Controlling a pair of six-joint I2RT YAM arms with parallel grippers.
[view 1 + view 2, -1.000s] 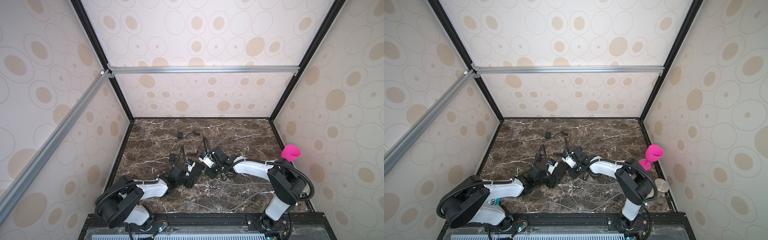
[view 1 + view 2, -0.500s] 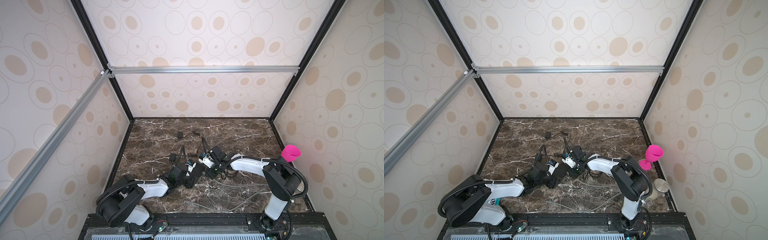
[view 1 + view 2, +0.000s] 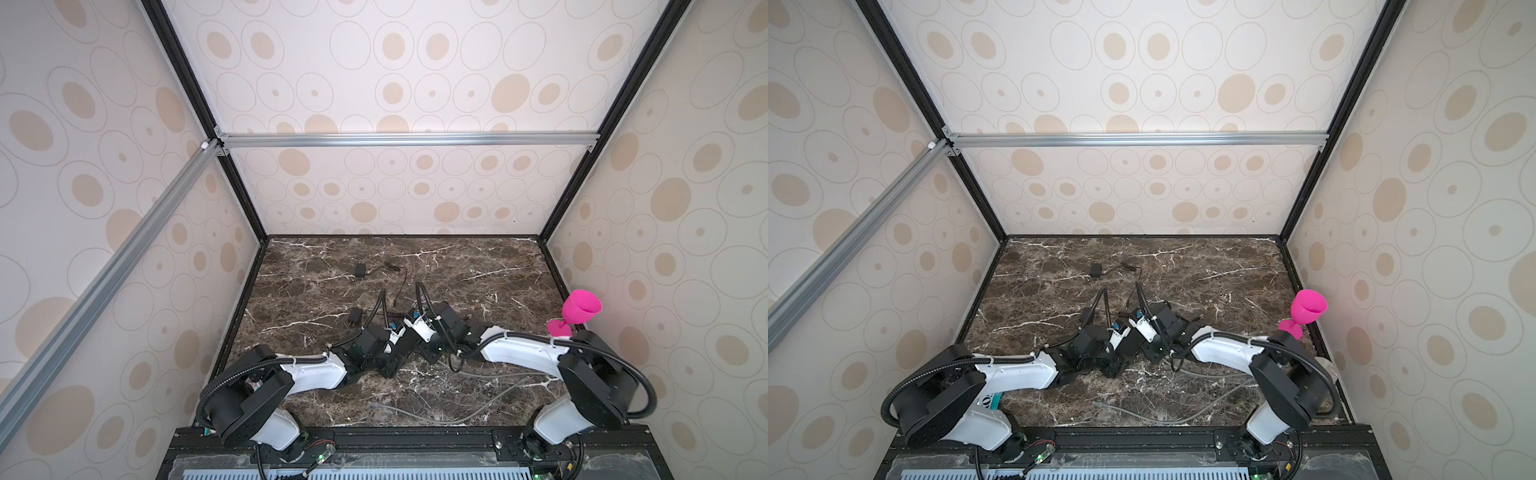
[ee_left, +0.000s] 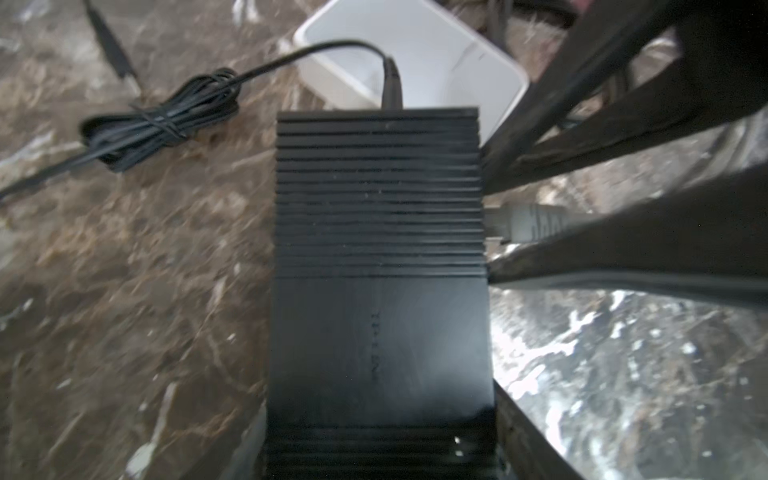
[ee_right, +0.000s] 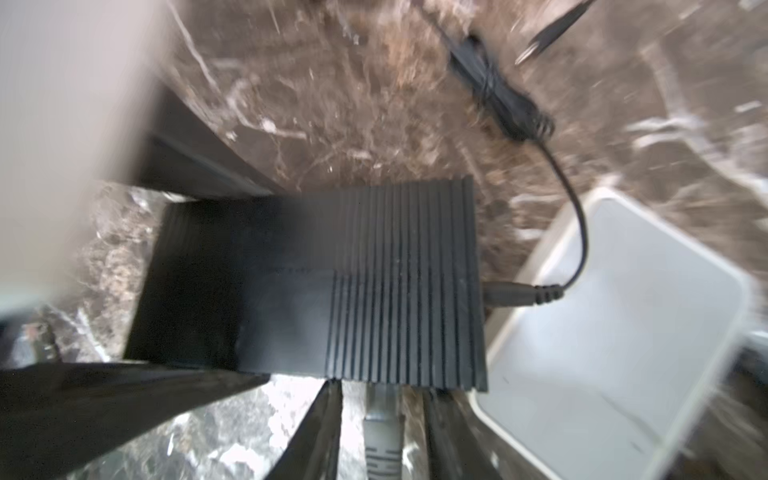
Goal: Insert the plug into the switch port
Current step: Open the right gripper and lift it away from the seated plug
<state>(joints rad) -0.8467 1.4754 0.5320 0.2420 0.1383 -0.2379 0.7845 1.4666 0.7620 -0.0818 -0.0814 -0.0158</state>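
The left fingers clamp the black ribbed plastic switch box by its sides, near the middle of the brown marble tabletop. The grey cable plug meets the switch's side edge, between the right fingers, which stand apart with gaps beside it.

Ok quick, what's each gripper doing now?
Left gripper: shut on the switch.
Right gripper: open, jaws either side of the plug, not touching.

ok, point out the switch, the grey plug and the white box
switch (image 4: 378, 249), left wrist view, middle of its ribbed black top.
grey plug (image 5: 382, 432), right wrist view, on its moulded boot.
white box (image 5: 615, 332), right wrist view, on its flat upper face.
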